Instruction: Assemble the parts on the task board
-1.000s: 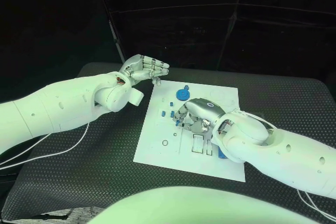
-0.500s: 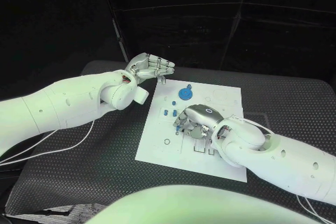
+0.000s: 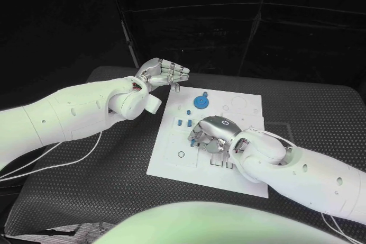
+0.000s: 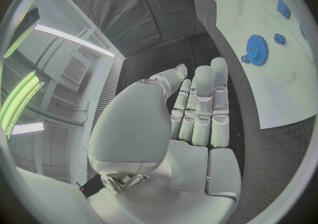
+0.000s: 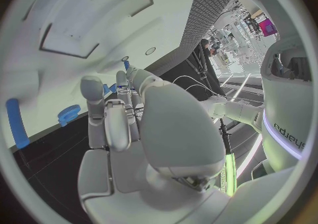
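Black textured matting covers the counter (image 3: 91,191), and on it lies one white task board (image 3: 172,167), a flat plate set slightly askew in the middle. Nearest on the board, the right robot hand (image 3: 210,133) hangs palm-down over the plate's centre, fingers curled downward around one small blue peg (image 3: 195,142); whether it actually grips it I cannot tell, since the fingers hide the contact. In the right wrist view, its fingers (image 5: 109,115) curl over the white plate with two blue pieces peeking out beside them and one long blue bar (image 5: 15,124) lying off to the side. Just beyond the right robot hand, toward the board's left side, three small blue pegs (image 3: 188,113) can be counted, close together. Farther still sits one blue gear (image 3: 201,101), round and toothed, flat on the board near its far edge; the left wrist view shows the same gear with a small blue knob just beside it and four other blue pieces elsewhere on the plate. Farthest back, the left robot hand (image 3: 162,73) hovers above the counter just off the board's far left corner, its fingers held out nearly straight and holding nothing; the left wrist view shows those fingers (image 4: 202,104) side by side, empty.
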Robot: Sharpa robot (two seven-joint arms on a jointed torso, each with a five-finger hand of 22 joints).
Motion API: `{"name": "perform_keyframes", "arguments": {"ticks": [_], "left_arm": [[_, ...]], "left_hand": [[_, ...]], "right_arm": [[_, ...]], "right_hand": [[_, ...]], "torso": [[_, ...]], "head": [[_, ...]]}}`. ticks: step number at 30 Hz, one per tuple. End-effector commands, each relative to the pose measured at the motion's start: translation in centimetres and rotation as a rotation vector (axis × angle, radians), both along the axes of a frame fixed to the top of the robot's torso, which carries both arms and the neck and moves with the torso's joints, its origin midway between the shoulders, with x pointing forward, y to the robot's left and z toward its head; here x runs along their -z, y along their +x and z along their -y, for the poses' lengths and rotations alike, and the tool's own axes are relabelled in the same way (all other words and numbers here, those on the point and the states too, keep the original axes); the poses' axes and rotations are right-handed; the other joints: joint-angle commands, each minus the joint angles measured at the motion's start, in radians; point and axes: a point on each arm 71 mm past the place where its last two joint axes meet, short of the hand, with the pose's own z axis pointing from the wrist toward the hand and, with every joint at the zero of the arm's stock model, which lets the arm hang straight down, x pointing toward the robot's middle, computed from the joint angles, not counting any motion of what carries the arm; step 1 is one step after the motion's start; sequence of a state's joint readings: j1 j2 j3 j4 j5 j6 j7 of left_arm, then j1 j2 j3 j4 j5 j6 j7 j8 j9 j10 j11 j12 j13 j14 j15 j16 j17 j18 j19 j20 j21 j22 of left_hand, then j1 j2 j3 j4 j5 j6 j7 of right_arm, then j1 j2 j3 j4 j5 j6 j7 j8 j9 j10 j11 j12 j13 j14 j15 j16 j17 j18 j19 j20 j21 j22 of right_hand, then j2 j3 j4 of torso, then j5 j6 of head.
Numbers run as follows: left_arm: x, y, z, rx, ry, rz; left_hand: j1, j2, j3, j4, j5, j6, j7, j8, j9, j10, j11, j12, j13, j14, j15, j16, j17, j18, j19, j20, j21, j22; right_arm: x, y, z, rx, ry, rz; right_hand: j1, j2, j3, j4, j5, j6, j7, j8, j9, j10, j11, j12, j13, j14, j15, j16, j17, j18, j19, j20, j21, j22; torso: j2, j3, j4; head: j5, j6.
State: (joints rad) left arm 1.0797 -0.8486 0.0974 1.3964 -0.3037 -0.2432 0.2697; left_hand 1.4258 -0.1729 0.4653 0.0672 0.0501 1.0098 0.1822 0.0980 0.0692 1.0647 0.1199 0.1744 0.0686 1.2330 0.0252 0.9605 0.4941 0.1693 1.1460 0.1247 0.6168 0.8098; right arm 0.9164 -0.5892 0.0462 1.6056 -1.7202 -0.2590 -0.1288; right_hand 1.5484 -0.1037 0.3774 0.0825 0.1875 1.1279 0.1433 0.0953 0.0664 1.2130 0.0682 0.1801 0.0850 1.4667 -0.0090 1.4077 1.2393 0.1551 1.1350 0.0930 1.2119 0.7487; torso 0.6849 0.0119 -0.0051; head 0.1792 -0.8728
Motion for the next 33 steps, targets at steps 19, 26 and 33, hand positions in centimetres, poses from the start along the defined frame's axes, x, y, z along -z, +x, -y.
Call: {"name": "perform_keyframes", "arguments": {"ticks": [19,26,33], "left_arm": [[-0.2,0.0,0.1,0.005,-0.008,0.004],[-0.2,0.0,0.1,0.006,-0.008,0.003],[-0.2,0.0,0.1,0.006,-0.008,0.002]], "left_hand": [[0.002,0.008,-0.001,-0.004,0.001,0.002,0.004,0.003,-0.001,-0.008,-0.001,0.003,-0.002,-0.007,0.001,-0.004,-0.001,0.013,-0.006,0.000,-0.005,-0.002],[0.003,0.009,0.000,-0.005,0.001,0.002,0.004,0.003,-0.002,-0.010,-0.001,0.004,-0.002,-0.007,0.001,-0.004,-0.002,0.013,-0.007,0.000,-0.005,-0.002],[0.003,0.009,0.000,-0.005,0.001,0.002,0.004,0.003,-0.002,-0.010,-0.001,0.004,-0.002,-0.007,0.001,-0.004,-0.002,0.013,-0.007,0.000,-0.005,-0.002]], "right_arm": [[0.9,0.0,-0.3,-0.016,-0.044,-0.002],[1.1,-0.1,-0.4,-0.021,-0.064,-0.007],[1.4,-0.1,-0.4,-0.020,-0.095,-0.020]], "right_hand": [[-0.012,0.001,0.008,0.000,-0.007,0.003,0.004,-0.004,0.002,-0.001,0.004,-0.007,-0.001,0.047,0.000,0.004,-0.001,-0.005,-0.003,0.004,0.001,-0.006],[-0.018,0.000,0.009,-0.002,-0.009,0.002,0.004,-0.005,0.001,-0.003,0.005,-0.008,-0.002,0.047,0.001,0.003,-0.002,-0.005,-0.005,0.004,0.000,-0.008],[-0.030,-0.003,0.008,-0.002,-0.011,-0.001,0.005,-0.007,0.001,-0.005,0.006,-0.011,-0.003,0.046,0.002,0.002,-0.006,-0.004,-0.009,0.006,-0.003,-0.014]], "torso": [[0.001,0.0001,-0.0002],[0.001,-0.0001,-0.0002],[0.001,-0.0004,-0.0001]], "head": [[0.005,0.000],[0.004,0.000],[0.005,0.000]]}}
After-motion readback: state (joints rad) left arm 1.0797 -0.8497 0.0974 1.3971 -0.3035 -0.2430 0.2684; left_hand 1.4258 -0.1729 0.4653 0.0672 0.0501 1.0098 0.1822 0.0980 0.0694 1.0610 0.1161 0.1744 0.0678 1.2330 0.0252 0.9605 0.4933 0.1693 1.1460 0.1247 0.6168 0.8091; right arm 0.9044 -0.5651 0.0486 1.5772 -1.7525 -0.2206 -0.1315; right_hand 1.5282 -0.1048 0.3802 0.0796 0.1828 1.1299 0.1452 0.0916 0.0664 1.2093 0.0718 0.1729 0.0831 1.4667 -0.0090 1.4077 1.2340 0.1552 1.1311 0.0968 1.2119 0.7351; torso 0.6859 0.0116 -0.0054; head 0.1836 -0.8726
